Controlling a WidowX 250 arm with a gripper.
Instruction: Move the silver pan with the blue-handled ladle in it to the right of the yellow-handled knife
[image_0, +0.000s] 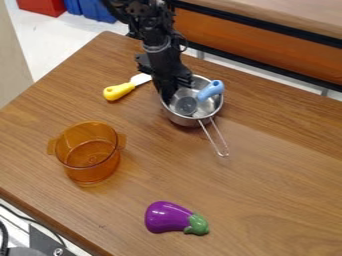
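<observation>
While your gripper (174, 94), whether open or closed you cannot tell, hangs at the metal pot's (178, 119) nine-o'clock side, the blue-handled utensil (211, 90) lies in the pot toward three o'clock from it, handle pointing between one and two.

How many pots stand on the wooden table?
2. A transparent orange pot with two side handles is toward the left; a silver metal pot with a wire handle is near the top, at the black gripper.
</observation>
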